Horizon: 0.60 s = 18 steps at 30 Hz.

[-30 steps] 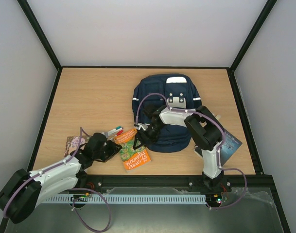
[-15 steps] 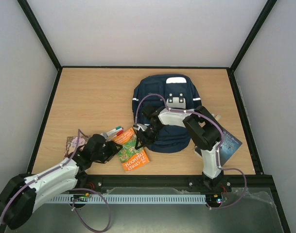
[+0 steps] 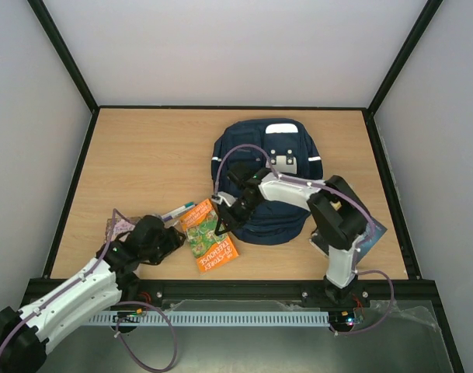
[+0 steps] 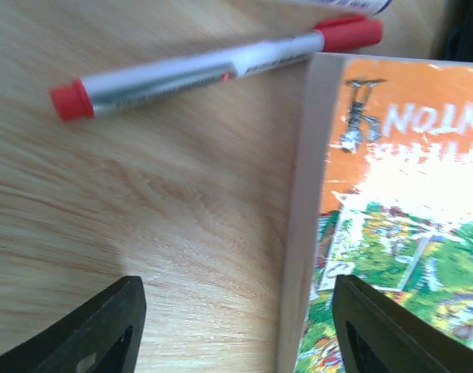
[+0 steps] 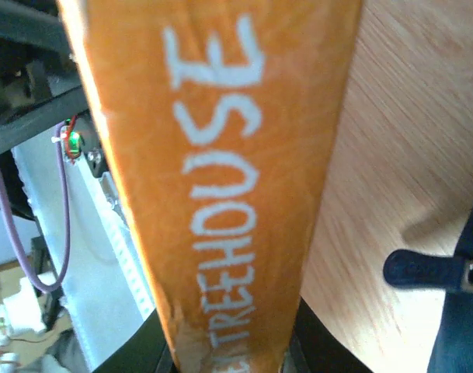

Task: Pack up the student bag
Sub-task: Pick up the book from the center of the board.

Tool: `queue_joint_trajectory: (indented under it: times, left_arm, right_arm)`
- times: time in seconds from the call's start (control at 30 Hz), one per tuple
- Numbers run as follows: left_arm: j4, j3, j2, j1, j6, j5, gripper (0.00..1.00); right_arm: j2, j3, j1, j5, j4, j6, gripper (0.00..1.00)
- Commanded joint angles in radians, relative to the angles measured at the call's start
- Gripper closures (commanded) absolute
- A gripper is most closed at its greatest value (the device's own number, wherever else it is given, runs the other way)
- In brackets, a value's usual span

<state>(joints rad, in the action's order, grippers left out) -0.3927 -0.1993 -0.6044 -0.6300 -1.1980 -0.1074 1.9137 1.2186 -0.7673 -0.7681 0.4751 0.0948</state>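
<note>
The student bag [image 3: 269, 167], navy with white stripes, lies flat on the far middle of the table. Just in front of its near left corner lies an orange "Treehouse" book [image 3: 210, 239]. My right gripper [image 3: 227, 219] is shut on the far end of its spine, and that orange spine [image 5: 220, 194] fills the right wrist view between the jaws of the right gripper [image 5: 228, 353]. My left gripper [image 3: 171, 238] stands open at the book's left side. In the left wrist view the left gripper [image 4: 236, 330] straddles the page edge of the book [image 4: 399, 210] without gripping it.
A red-capped marker [image 4: 213, 66] lies on the wood just beyond the left gripper, among the pens [image 3: 179, 210] left of the book. A small patterned booklet [image 3: 118, 228] lies at the near left. A dark blue book [image 3: 373, 227] sits beside the right arm. The bag's zipper pull [image 5: 422, 269] hangs near the spine.
The left gripper opened, let go of the book and rose a little. The right gripper closed on the book's spine, and the book shifted slightly left.
</note>
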Motion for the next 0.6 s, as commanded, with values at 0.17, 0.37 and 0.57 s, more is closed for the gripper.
queue_joint_trajectory:
  times: [0.17,0.37,0.57]
  left_arm:
    - [-0.042,-0.23,-0.069,-0.007,0.246,0.071,0.18]
    - [0.14,-0.35,-0.085,-0.008,0.419,0.002,0.13]
    - [0.248,-0.46,-0.142,-0.008,0.714,-0.15,0.1]
  right_arm:
    - [-0.28,-0.029,0.034,0.058,0.072,-0.143,0.92]
    - [-0.425,-0.019,0.128,0.149,0.179,-0.34,0.93]
    - [-0.564,-0.035,0.154,0.21,0.316,-0.668,0.92]
